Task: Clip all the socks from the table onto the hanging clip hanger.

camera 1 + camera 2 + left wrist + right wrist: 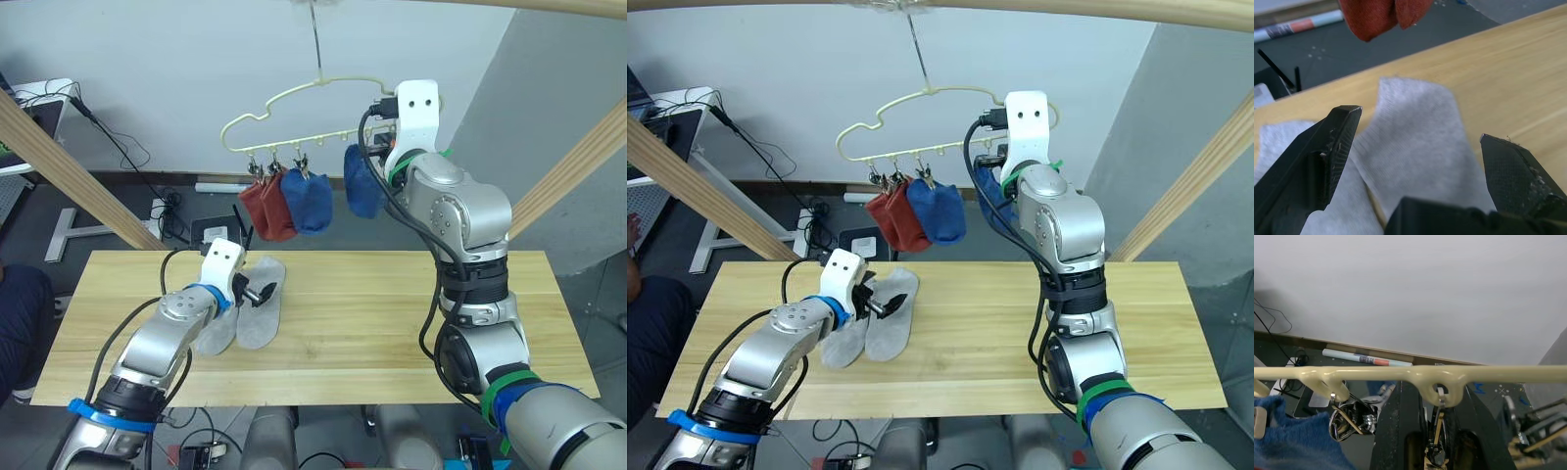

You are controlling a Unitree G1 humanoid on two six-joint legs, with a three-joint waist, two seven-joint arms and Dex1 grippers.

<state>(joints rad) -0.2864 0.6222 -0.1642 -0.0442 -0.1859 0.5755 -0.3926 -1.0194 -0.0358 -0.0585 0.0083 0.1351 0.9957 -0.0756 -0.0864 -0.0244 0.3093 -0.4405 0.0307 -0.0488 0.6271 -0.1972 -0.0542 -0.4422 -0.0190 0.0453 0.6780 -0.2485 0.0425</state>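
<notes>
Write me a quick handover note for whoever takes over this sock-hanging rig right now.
Left pincer: open, low over the two grey socks on the table, holding nothing.
Right pincer: raised at the clip hanger, around a clip on its bar; it is shut.
Done: two rust red socks and two blue socks hang from clips.
Left: both grey socks, overlapping on the table, need clipping.
</notes>
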